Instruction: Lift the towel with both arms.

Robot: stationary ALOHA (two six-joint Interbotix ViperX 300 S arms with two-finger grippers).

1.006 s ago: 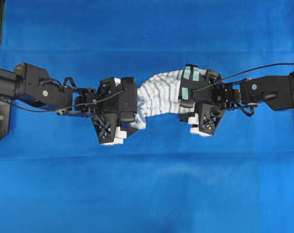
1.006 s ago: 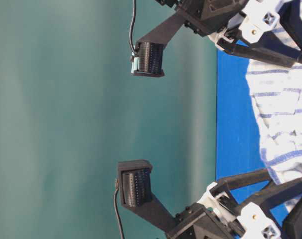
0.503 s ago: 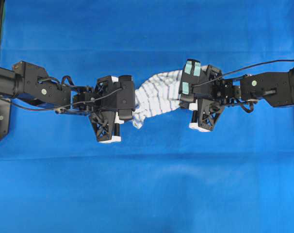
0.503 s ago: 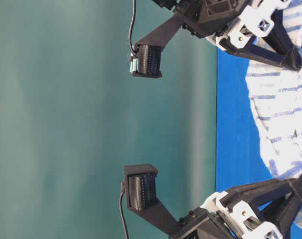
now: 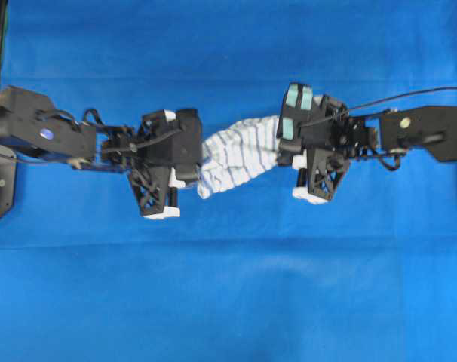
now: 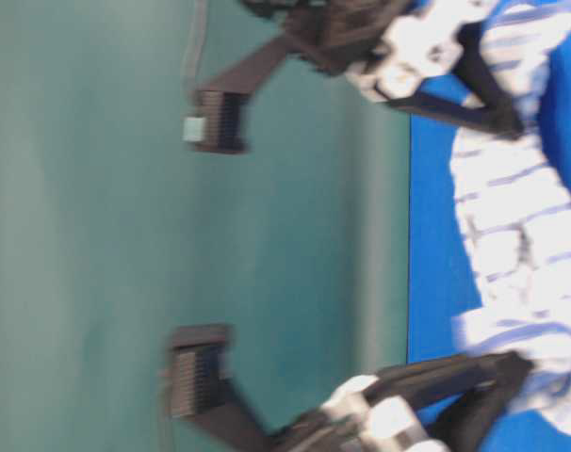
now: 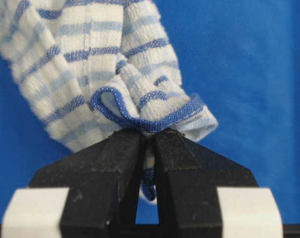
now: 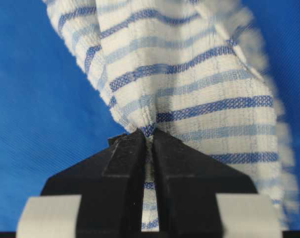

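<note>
No brand, label or legible writing anywhere on arms, cloth or covering.

Left gripper (image 7: pixel 149 136): jaws pressed together on a bunched end of the towel (image 7: pixel 98 69), only a thin slit between the black fingers (image 7: pixel 110 163), a blue hemmed edge folded just above the tips, a short strip of hem hanging down through the slit. White blocks at the lower corners of the left wrist view.

Right gripper (image 8: pixel 149 136): jaws likewise clamped nearly flat on the opposite end of the towel (image 8: pixel 189 94), cloth pinched in the narrow gap and fanning upward in white, dark blue and paler striped bands.

Overhead view: towel (image 5: pixel 236 153) stretched as a twisted band between the left gripper (image 5: pixel 185 172) and the right gripper (image 5: pixel 289 154), slanting from lower left to upper right, near the middle of the blue worktop (image 5: pixel 228 302). Pale teal parts on the right arm's camera mount (image 5: pixel 295 109); black cable trailing off toward the right edge.

Table-level view (turned sideways, blurred): towel (image 6: pixel 512 235) spanning between two sets of black fingers, one at the top and one at the bottom edge, with the blue worktop (image 6: pixel 432 282) alongside it. Contact between the towel's sagging middle and the worktop: not discernible.
</note>
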